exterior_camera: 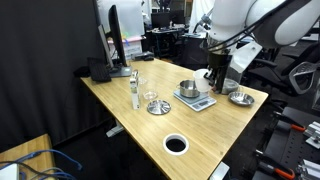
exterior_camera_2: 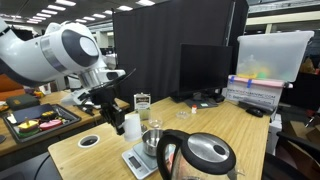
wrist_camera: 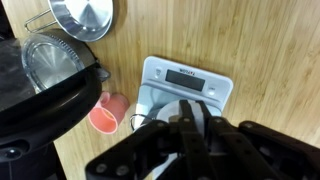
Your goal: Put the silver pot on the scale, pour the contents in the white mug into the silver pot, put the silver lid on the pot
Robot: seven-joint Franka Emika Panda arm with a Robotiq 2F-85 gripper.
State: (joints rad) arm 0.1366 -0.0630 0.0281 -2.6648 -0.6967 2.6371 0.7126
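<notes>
Now | arm angled down at the scale [exterior_camera: 196,102] edge | claw [exterior_camera: 214,80] clenched, pointing downward (contents: cannot tell)

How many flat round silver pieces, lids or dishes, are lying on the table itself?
2. One silver piece lies beside the scale, toward the table's middle; another silver piece lies on the scale's opposite side, near the table edge. The arm may hide more.

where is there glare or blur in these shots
wrist view: the fingers are a dark, soft mass low in frame, the scale beyond is sharp; exterior view: the kettle near the lens carries bright glare on its steel; exterior view: table evenly lit, black curtain very dark
</notes>
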